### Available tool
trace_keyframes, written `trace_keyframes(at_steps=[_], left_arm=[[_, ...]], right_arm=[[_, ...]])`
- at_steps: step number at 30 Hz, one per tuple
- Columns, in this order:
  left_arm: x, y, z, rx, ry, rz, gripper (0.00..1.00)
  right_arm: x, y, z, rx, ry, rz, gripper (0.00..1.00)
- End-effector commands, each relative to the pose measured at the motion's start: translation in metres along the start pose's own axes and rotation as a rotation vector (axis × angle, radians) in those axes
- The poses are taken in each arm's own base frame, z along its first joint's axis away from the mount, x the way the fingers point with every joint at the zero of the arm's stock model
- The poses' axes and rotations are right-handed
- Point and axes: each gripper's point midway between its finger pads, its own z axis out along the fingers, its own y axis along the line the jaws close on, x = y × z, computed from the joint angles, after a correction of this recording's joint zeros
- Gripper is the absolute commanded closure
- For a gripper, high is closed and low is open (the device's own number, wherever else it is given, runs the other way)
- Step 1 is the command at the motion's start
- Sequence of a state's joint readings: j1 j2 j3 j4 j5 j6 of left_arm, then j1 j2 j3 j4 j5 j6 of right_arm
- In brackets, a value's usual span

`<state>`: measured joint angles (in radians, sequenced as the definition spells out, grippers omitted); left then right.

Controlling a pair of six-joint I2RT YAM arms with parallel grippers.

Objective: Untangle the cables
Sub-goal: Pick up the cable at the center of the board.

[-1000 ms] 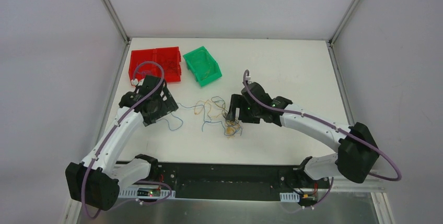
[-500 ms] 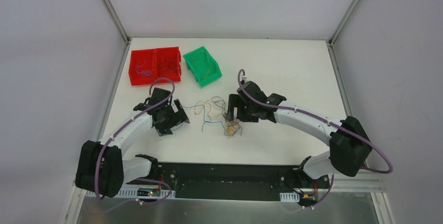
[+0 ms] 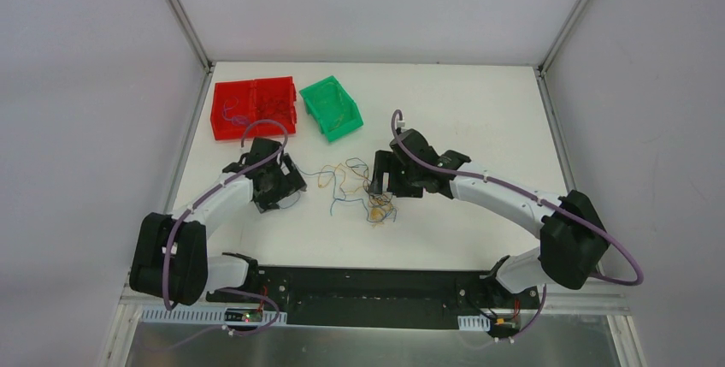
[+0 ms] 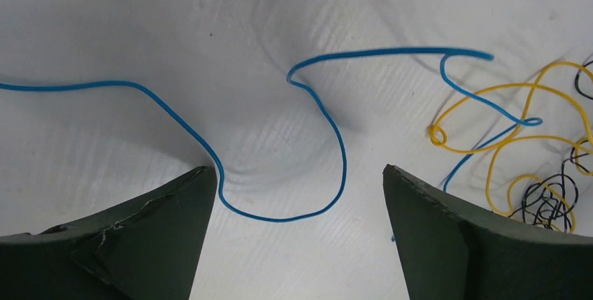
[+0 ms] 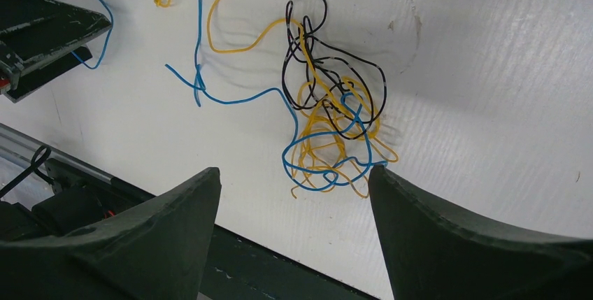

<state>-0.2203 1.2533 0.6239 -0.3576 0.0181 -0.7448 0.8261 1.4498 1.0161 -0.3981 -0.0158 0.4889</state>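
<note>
The cables lie mid-table: a tight clump of yellow, blue and black wires, with looser yellow and blue strands running left from it. My right gripper hovers open just above the clump, which sits ahead of its wide-apart fingertips. My left gripper is open and low over a loose blue wire. That wire loops on the table between its fingers, and nothing is gripped. More yellow and black strands show to its right.
A red bin and a green bin stand at the back left, thin wires inside them. The black base rail runs along the near table edge. Left finger shows in the right wrist view.
My left arm has come down, shifting only a little sideways, and now sits low over the loose blue wire. The right gripper has hardly moved.
</note>
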Motion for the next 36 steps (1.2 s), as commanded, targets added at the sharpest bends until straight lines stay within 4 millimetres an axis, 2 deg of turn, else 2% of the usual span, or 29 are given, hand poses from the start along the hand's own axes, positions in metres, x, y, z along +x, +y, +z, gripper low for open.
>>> trace_keyframes(at_steps=[1,3,6,9,14,15,21,23,28,30,32,36], left_arm=[[-0.008,0.020,0.007,-0.124,-0.015,0.004,0.08],[-0.011,0.020,0.007,-0.129,-0.022,0.012,0.10],[-0.014,0.011,0.013,-0.090,-0.026,0.034,0.34],[-0.013,-0.003,0.021,-0.033,-0.003,0.039,0.46],[-0.018,-0.022,0.023,0.038,-0.022,0.057,0.92],[-0.019,-0.025,0.022,0.050,-0.029,0.061,0.95],[-0.018,-0.047,0.018,0.108,-0.038,0.096,0.95],[-0.017,-0.051,0.017,0.125,-0.034,0.102,0.95],[-0.017,-0.056,0.008,0.163,-0.043,0.114,0.94],[-0.017,-0.057,0.002,0.179,-0.052,0.118,0.96],[-0.020,-0.056,-0.008,0.183,-0.075,0.110,1.00],[-0.033,-0.049,-0.037,0.160,-0.144,0.113,1.00]], right_arm=[[-0.018,0.015,-0.017,-0.054,-0.051,-0.002,0.19],[-0.018,0.016,-0.018,-0.055,-0.051,-0.002,0.19],[-0.020,0.016,-0.019,-0.057,-0.055,0.000,0.20],[-0.020,0.017,-0.019,-0.060,-0.052,-0.002,0.20],[-0.021,0.015,-0.021,-0.054,-0.056,-0.003,0.20],[-0.021,0.014,-0.021,-0.054,-0.058,-0.003,0.20],[-0.014,0.012,-0.007,-0.039,-0.004,-0.004,0.20],[-0.012,0.019,-0.002,-0.063,0.024,-0.001,0.23],[-0.024,0.059,0.003,-0.218,0.024,-0.017,0.38],[-0.026,0.074,0.007,-0.236,0.042,-0.049,0.41],[-0.027,0.086,0.014,-0.235,0.058,-0.080,0.45],[-0.029,0.102,0.032,-0.233,0.080,-0.100,0.54]])
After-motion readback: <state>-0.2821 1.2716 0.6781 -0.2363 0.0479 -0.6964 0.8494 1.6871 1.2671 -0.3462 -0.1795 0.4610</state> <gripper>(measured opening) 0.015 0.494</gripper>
